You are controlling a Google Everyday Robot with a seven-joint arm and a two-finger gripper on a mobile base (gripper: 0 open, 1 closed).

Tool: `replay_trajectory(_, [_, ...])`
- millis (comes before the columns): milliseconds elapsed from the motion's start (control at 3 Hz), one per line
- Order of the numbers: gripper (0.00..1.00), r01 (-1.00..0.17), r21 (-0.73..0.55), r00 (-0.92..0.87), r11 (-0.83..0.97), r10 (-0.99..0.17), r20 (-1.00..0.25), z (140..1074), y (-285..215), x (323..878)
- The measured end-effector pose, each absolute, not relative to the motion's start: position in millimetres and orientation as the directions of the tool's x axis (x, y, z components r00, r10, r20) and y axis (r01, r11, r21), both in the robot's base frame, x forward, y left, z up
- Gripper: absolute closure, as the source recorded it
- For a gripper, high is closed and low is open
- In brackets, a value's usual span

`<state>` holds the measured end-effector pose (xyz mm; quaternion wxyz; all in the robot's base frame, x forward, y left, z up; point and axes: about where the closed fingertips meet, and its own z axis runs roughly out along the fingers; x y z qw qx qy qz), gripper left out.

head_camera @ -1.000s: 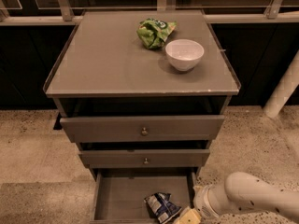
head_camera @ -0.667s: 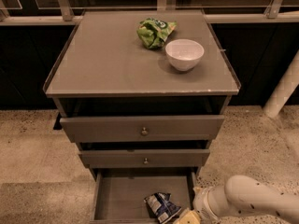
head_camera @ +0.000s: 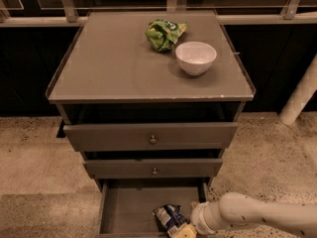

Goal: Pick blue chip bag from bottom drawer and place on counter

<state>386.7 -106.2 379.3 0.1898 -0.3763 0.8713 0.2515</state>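
The blue chip bag (head_camera: 168, 218) lies on the floor of the open bottom drawer (head_camera: 131, 208), near its front right corner. Its long side runs from upper left to lower right. The gripper (head_camera: 184, 230) is at the bottom edge of the frame, touching the bag's lower end. I cannot tell if it is gripping. The white arm (head_camera: 247, 214) has slid a little left and down. The bag has not moved. On the bench (head_camera: 119, 68) sit a green bag (head_camera: 165, 33) and a white bowl (head_camera: 196, 57).
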Motion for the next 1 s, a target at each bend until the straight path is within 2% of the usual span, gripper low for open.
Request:
replay_trajectory(333, [0.0, -0.751, 0.366, -0.656, 0.55, -0.557, -0.509, 327.6, -82.4, 402.3])
replay_trajectory(1000, [0.0, -0.72, 0.388, -0.688, 0.575, -0.52, -0.506, 308.6, -77.4, 404.1])
